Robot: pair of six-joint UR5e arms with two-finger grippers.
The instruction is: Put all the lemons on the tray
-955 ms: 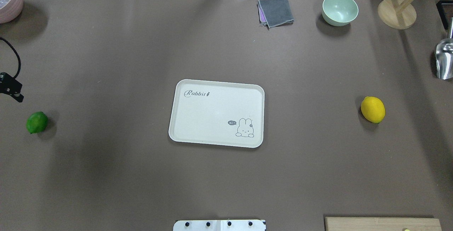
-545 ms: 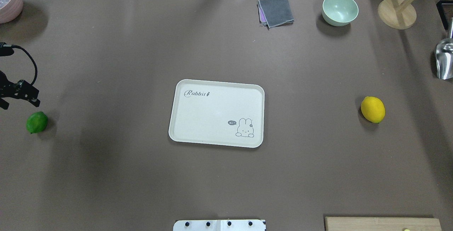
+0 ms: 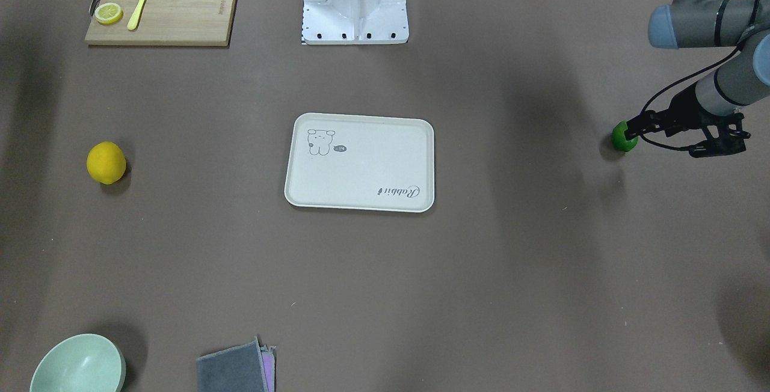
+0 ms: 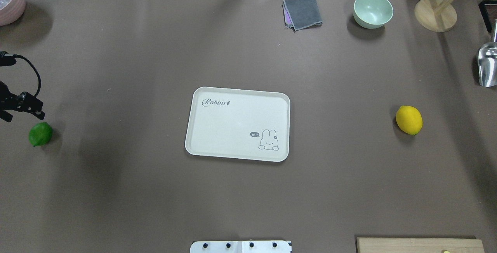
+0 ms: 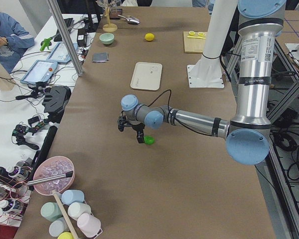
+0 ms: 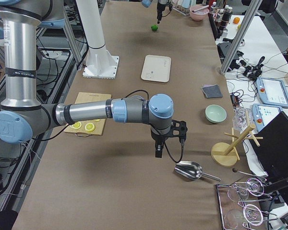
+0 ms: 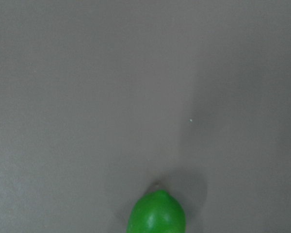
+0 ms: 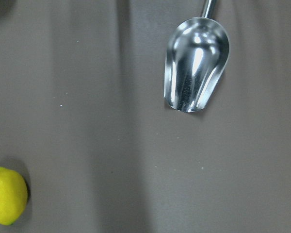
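Observation:
The green lemon (image 4: pixel 40 134) lies on the brown table at the far left; it also shows in the front view (image 3: pixel 624 138) and at the bottom of the left wrist view (image 7: pixel 157 213). My left gripper (image 4: pixel 21 111) hangs open just beyond it (image 3: pixel 662 139), not touching. The yellow lemon (image 4: pixel 409 120) lies at the right, also seen in the right wrist view (image 8: pixel 6 195). The cream tray (image 4: pixel 237 121) with "Rabbit" script sits empty at the middle. My right gripper (image 6: pixel 158 149) shows only in the exterior right view, above the table near a scoop; it is open.
A metal scoop (image 8: pixel 196 63) lies at the far right. A green bowl (image 4: pixel 373 10), a grey cloth (image 4: pixel 303 12), a wooden stand (image 4: pixel 435 14) and a pink bowl (image 4: pixel 9 2) stand along the far edge. A cutting board (image 3: pixel 180 7) with lemon slices sits near the robot base (image 3: pixel 355 4).
My left gripper has come further in from the table's left edge and now sits close beside the green lemon. Both lemons and the tray have not moved.

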